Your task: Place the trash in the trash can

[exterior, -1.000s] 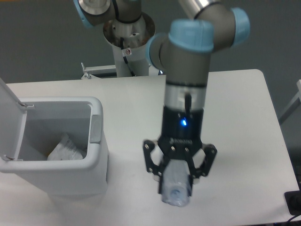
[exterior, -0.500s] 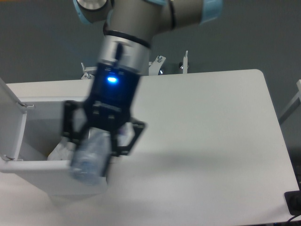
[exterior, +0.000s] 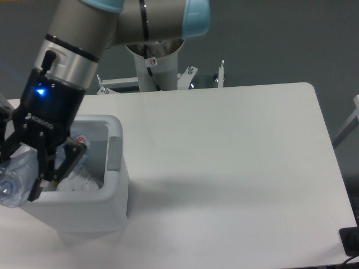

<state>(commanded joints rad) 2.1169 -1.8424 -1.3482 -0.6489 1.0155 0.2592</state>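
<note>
The clear plastic bottle (exterior: pixel 12 180) hangs over the left part of the open trash can (exterior: pixel 90 210), tilted with its clear base end toward the lower left. My gripper (exterior: pixel 21 176) is shut on the bottle, its black fingers (exterior: pixel 63 162) reaching down over the bin's opening. The crumpled whitish wrapper (exterior: pixel 79 180) lies inside the bin, right of the gripper. The bin's grey latch tab (exterior: pixel 114 152) faces right. My arm hides the bin's lid and most of its left side.
The white table (exterior: pixel 235 162) stretches right of the bin. The arm's base column (exterior: pixel 155 66) and metal brackets (exterior: pixel 220 75) stand at the back edge. A dark object (exterior: pixel 350 241) sits off the table's lower right corner.
My gripper has carried the bottle from the table's front middle leftward, past the bin's right wall, and now holds it over the bin's left side.
</note>
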